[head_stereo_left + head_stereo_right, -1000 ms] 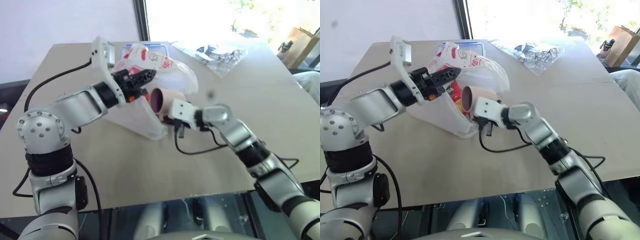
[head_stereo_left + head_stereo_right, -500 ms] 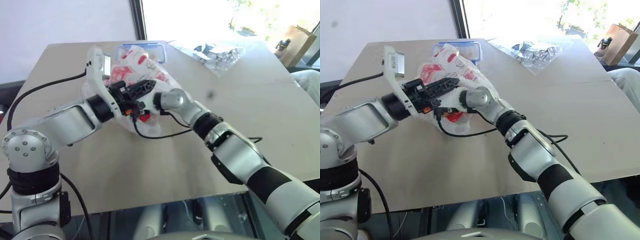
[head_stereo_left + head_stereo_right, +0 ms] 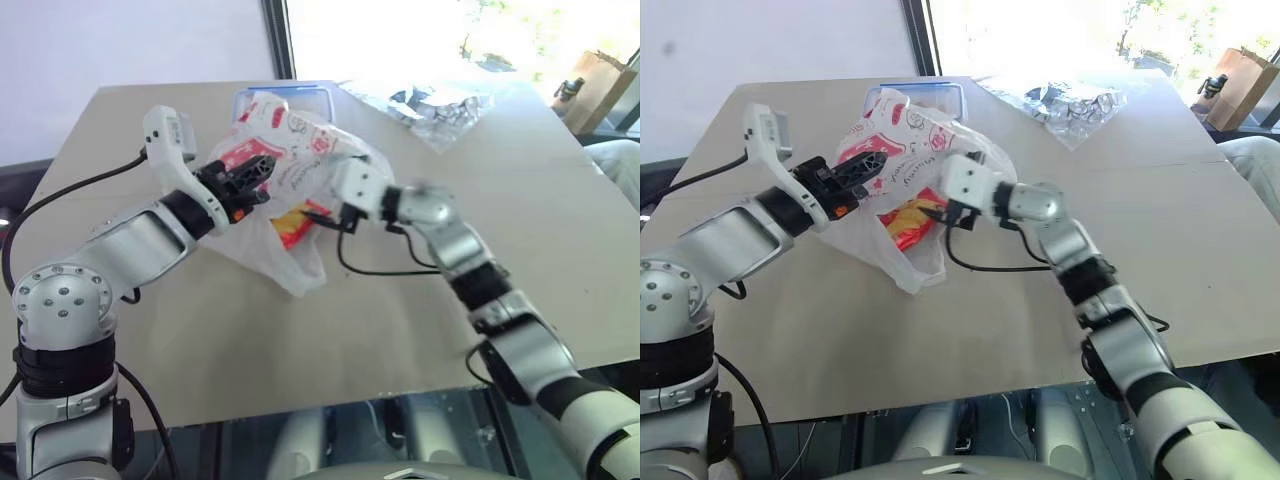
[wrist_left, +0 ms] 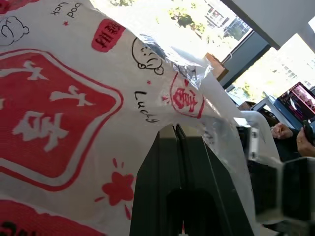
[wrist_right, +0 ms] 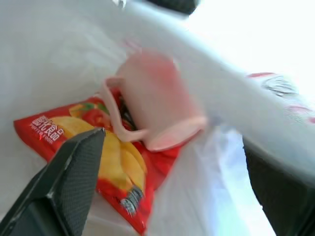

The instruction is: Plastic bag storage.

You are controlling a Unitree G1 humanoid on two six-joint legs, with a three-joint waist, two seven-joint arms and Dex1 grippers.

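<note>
- plastic bag (image 3: 300, 170), thin white with red logos and small dark drawings, stands bunched near the middle of the table (image 3: 300, 340), its lower end trailing toward 6 o'clock.
- left gripper (image 3: 250, 172) has its black fingers pressed together in front of the bag, at about 9 o'clock of the bag, holding nothing.
- right gripper (image 3: 940, 212) sits at the bag's mouth, on its 3 o'clock side; its fingers (image 5: 74, 182) are spread wide with nothing between them.
- inside the bag lie a red snack packet (image 5: 93, 167) and a pink cup (image 5: 157, 108), the cup resting on the packet.
- clear silvery wrapping (image 3: 440, 110) lies well apart at 1 o'clock, a blue-rimmed lid (image 3: 940, 95) just behind the bag at 12 o'clock.
</note>
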